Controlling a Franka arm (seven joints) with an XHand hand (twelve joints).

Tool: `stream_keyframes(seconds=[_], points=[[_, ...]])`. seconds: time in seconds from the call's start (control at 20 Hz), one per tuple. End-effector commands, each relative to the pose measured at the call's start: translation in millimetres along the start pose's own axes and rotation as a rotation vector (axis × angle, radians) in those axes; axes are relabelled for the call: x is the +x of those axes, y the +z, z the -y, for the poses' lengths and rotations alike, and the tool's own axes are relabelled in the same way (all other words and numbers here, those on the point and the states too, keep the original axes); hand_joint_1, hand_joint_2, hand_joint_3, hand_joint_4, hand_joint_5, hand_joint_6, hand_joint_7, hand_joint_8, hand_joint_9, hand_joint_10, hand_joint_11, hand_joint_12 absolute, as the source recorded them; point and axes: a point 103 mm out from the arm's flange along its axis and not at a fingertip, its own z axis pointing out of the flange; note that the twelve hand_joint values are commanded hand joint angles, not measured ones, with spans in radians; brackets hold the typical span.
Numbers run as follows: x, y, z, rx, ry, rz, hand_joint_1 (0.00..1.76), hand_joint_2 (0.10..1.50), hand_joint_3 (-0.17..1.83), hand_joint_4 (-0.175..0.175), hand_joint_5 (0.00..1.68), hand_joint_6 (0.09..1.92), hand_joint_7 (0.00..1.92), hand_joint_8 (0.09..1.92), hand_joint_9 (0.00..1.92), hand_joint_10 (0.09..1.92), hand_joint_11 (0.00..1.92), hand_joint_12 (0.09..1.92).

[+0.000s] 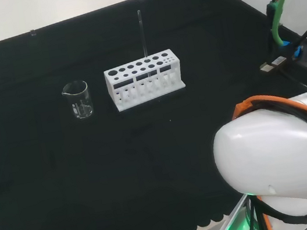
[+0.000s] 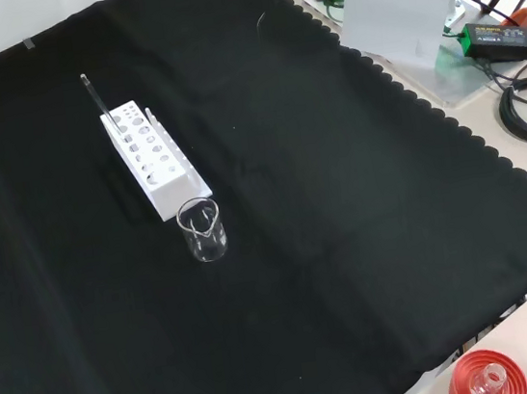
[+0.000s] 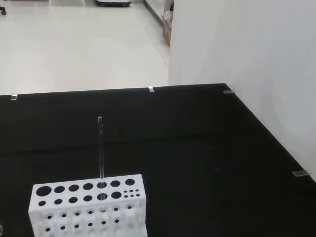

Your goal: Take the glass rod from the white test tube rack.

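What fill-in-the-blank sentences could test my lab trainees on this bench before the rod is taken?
1. The glass rod stands ____ in the rack.
2. In the head view, the beaker stands to the ____ of the rack.
3. The rack's colour is ____.
4. The cloth under the ware is ____.

Missing words: upright; left; white; black
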Motion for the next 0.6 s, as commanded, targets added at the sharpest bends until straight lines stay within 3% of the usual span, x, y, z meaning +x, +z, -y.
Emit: stream_keyframes(seconds=[0.05,0.35,0.6], points=[[0,1,-9,0.02,-0.021,-0.036,0.52,0.87,0.46,-0.007,0.18,0.09,0.02,0.72,0.15,0.95,0.05,1.49],[17,6,-43,0.064,-0.07,-0.078,0.51,0.87,0.47,-0.009,0.19,0.09,0.06,0.76,0.19,0.96,0.08,1.5],[26,9,-66,0.066,-0.088,-0.055,0.51,0.86,0.47,-0.01,0.19,0.09,0.06,0.78,0.19,0.96,0.09,1.49]])
